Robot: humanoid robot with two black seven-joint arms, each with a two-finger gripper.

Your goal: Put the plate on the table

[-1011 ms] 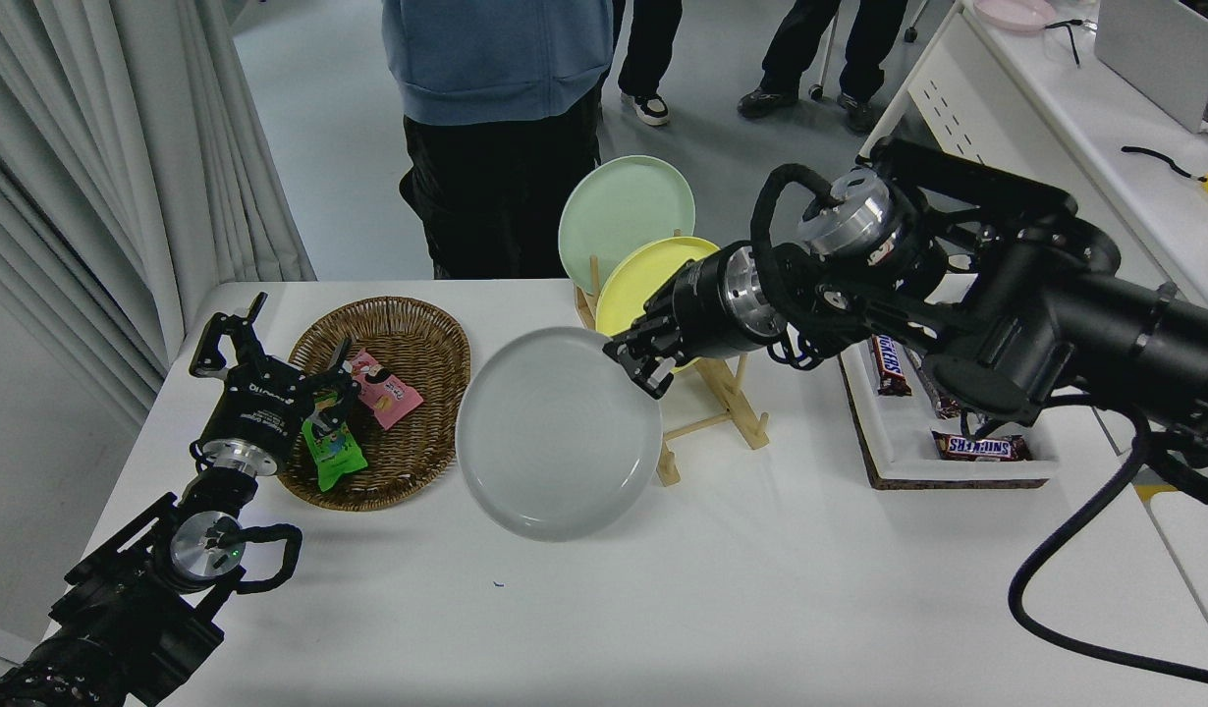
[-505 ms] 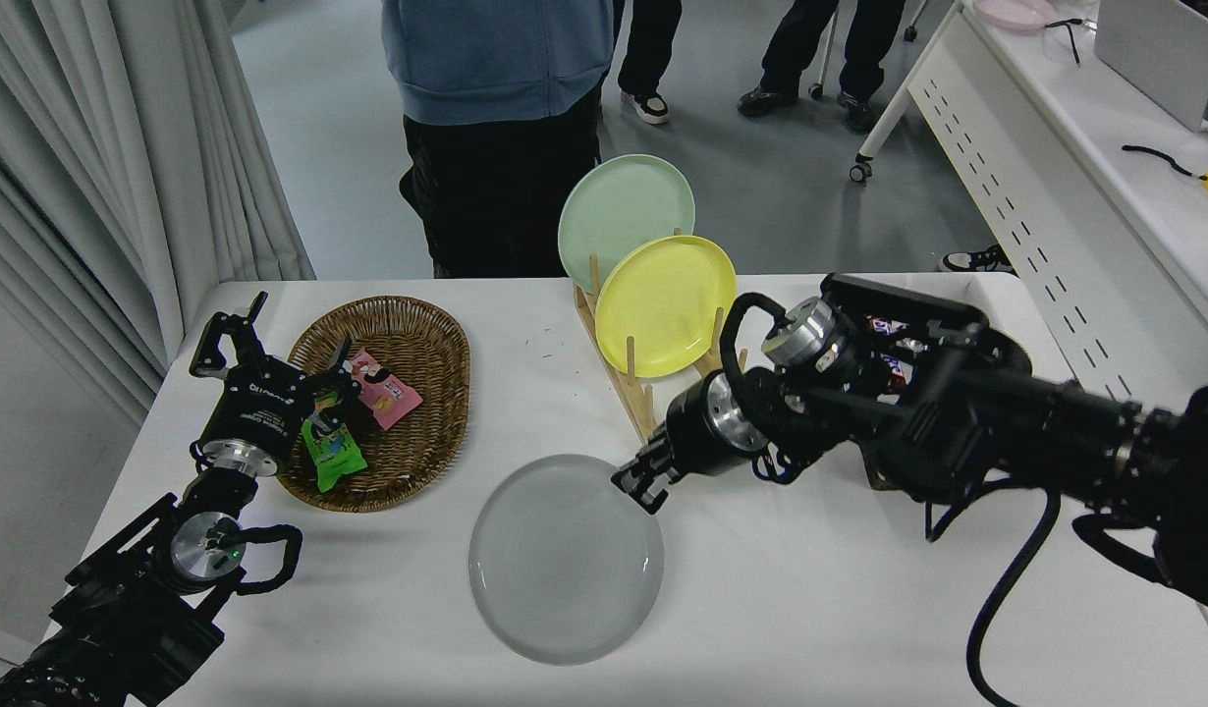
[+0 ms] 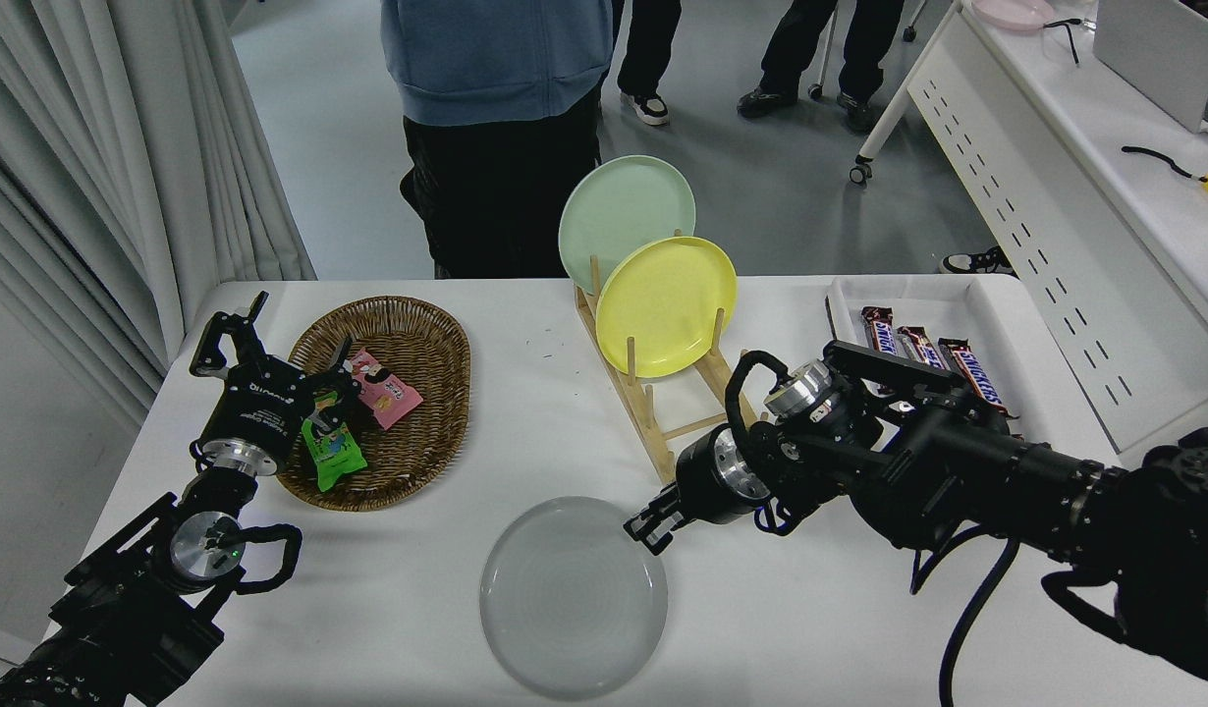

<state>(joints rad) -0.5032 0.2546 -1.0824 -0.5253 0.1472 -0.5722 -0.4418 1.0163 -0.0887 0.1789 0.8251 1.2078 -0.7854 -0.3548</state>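
The light grey plate (image 3: 573, 597) is held flat or nearly flat just above the white table (image 3: 810, 628), near its front edge at the middle. My right gripper (image 3: 646, 531) reaches in from the right, low over the table, and is shut on the plate's upper right rim. My left gripper (image 3: 275, 355) is parked at the lower left beside the basket, open and empty.
A wooden rack (image 3: 663, 412) holds a yellow plate (image 3: 666, 305) and a pale green plate (image 3: 619, 211) behind my right gripper. A wicker basket (image 3: 437, 339) with snack packets sits at the left, a white tray (image 3: 958, 295) of chocolate bars at the right. A person (image 3: 496, 118) stands at the far side.
My right gripper has carried the grey plate from beside the rack down and toward the front edge, and the plate has gone from tilted in the air to nearly flat just above the table.
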